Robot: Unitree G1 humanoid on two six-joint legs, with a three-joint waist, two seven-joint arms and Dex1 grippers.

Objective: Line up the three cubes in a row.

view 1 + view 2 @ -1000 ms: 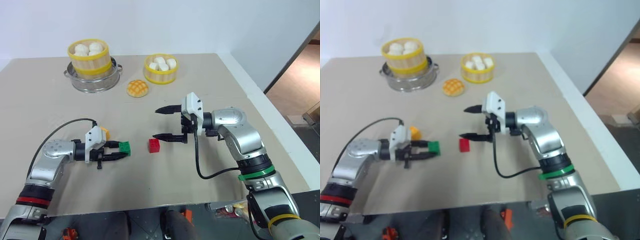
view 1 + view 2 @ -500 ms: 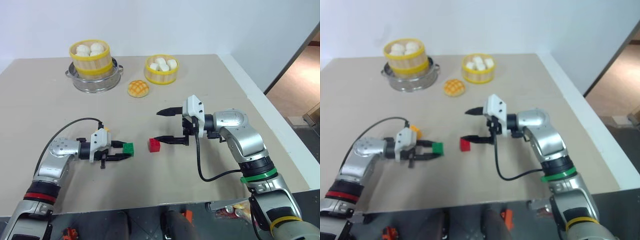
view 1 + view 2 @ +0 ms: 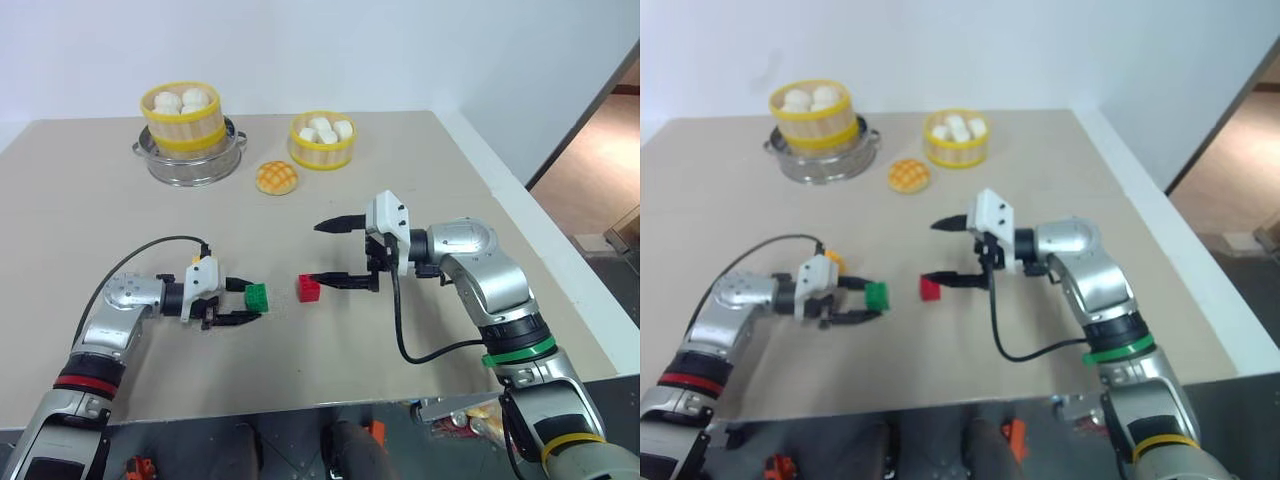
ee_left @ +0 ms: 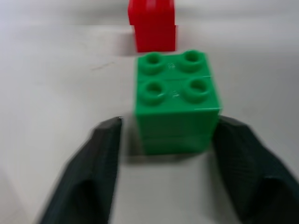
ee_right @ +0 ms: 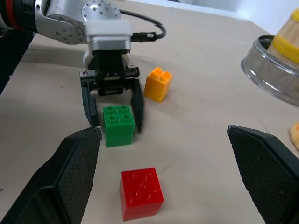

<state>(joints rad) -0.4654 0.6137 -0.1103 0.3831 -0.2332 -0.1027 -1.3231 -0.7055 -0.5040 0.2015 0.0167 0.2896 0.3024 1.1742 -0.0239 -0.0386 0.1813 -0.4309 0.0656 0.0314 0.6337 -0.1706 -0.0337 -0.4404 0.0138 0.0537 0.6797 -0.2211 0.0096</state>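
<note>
On the table (image 3: 420, 340), the left fingers (image 4: 105, 158) stand apart around the green cube (image 4: 176, 100), right fingers (image 5: 261, 163) wide, red cube (image 3: 308, 288) between.

I see a beige table (image 3: 420, 180) set against a white wall (image 3: 350, 50). Toward its far left stands a metal steamer pot (image 3: 188, 164) with a yellow steamer (image 3: 181, 118) on top, holding white buns (image 3: 180, 99). To the right of it, directly on the table, sits a second yellow steamer (image 3: 321, 148), also with white buns (image 3: 322, 127) inside. Between the two and slightly nearer to me lies a round golden bun (image 3: 277, 177) with a crosshatched top, apart from both.
</note>
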